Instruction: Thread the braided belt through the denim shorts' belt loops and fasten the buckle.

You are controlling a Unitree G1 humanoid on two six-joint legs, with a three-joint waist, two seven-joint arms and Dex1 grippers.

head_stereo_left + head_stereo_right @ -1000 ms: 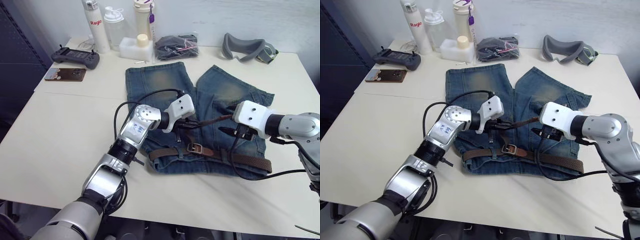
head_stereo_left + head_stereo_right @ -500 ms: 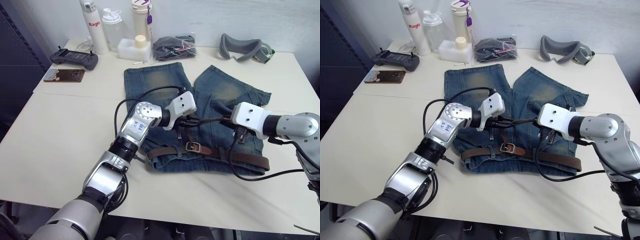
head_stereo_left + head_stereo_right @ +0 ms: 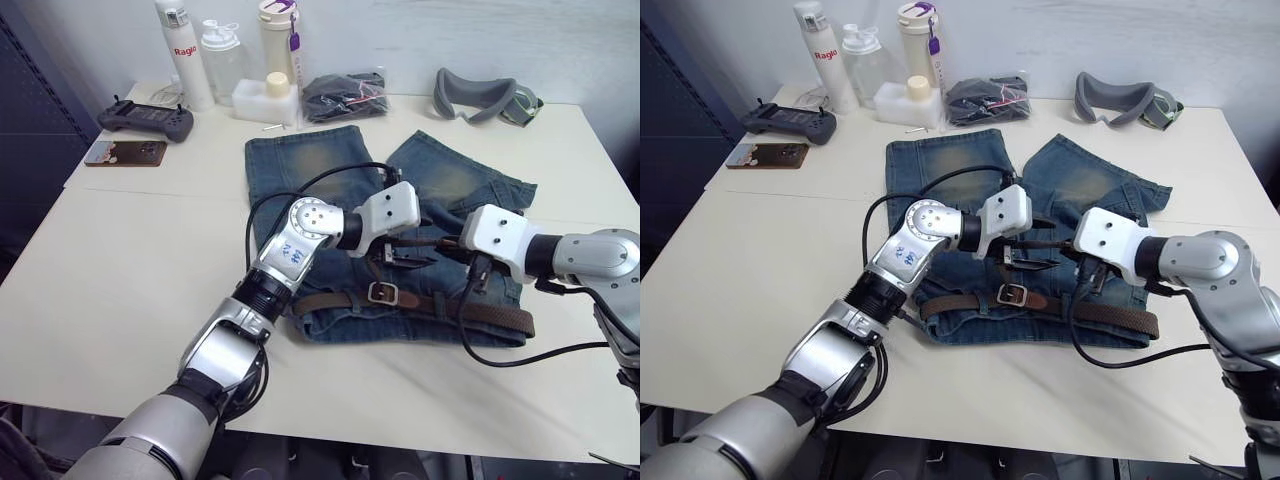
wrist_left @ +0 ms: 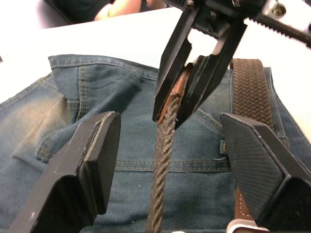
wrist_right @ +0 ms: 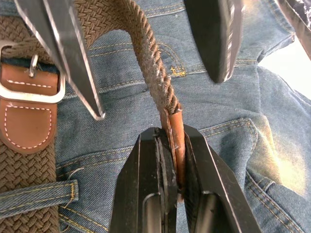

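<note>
The denim shorts (image 3: 320,170) lie flat on the table, waistband toward me. The braided belt (image 3: 500,317) runs along the waistband under a belt loop (image 5: 34,201), its silver buckle (image 3: 381,293) near the middle. The belt's free end arches up off the shorts. My right gripper (image 5: 170,141) is shut on that end's brown leather tip (image 5: 176,131). My left gripper (image 4: 170,145) is open, one finger (image 4: 92,165) on each side of the raised strap without touching it. The two grippers meet tip to tip above the shorts (image 3: 432,245).
At the back edge of the table stand bottles (image 3: 175,50), a white box (image 3: 265,97), a dark bundle in clear plastic (image 3: 345,95) and a grey headset (image 3: 480,95). A game controller (image 3: 145,118) and a phone (image 3: 125,152) lie at back left.
My right gripper closed on the belt's tip, then my left gripper opened and let the strap go. The left arm also shifted to the right.
</note>
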